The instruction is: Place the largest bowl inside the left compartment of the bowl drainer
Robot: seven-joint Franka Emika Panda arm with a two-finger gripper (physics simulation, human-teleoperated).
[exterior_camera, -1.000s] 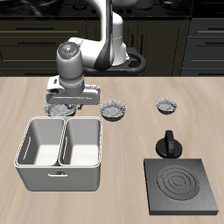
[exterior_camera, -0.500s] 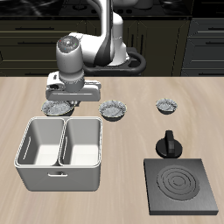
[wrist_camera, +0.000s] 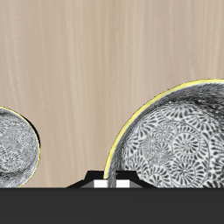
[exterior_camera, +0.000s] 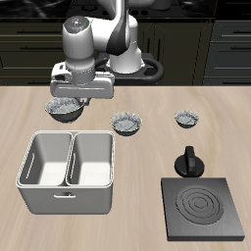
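My gripper (exterior_camera: 77, 97) is shut on the rim of the largest bowl (exterior_camera: 65, 106), a grey-white speckled bowl, and holds it above the table behind the bowl drainer (exterior_camera: 65, 201). The drainer is a light grey bin with two deep wells. Its left compartment (exterior_camera: 45, 163) lies below and nearer the table's front edge than the bowl. In the wrist view the bowl (wrist_camera: 179, 131) fills the space beside my fingertips (wrist_camera: 99, 185), and its yellow-edged rim sits between them.
Two smaller patterned bowls (exterior_camera: 126, 123) (exterior_camera: 187, 119) stand on the table farther along; one also shows in the wrist view (wrist_camera: 16, 149). A small black stove knob (exterior_camera: 187, 160) stands behind the dark square stove plate (exterior_camera: 203, 209) near the front edge.
My gripper has risen and shifted slightly sideways with the largest bowl, lifting it off the table. Nothing else has moved.
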